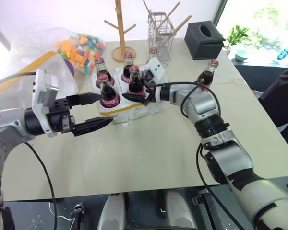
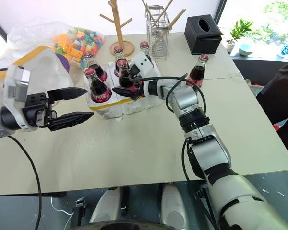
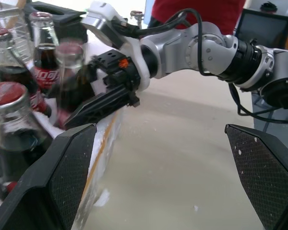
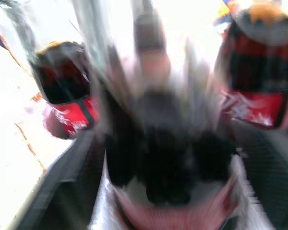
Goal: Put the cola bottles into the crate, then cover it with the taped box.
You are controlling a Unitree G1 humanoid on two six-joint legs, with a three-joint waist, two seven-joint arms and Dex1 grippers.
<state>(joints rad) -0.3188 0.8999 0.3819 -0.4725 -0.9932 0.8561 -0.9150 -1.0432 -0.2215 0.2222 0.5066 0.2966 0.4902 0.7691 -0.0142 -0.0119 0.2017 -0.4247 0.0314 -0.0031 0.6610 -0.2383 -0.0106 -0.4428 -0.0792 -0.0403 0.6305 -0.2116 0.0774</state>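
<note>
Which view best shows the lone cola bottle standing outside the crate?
The right eye view: the lone cola bottle stands mostly in sight on the bare table, apart from the crate. In the left eye view the right arm covers its lower part.

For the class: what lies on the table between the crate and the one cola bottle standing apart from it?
The right arm crosses there; beneath it, bare table between crate and lone cola bottle, in the right eye view.

a pale beige bench (image 1: 149, 158) fills the space before me; bright daylight pours through a window (image 1: 259, 19) at the far right corner, green leaves beyond it; dark floor (image 2: 278, 187) lies below the bench's near edge; a white wall (image 2: 53, 12) behind.
</note>
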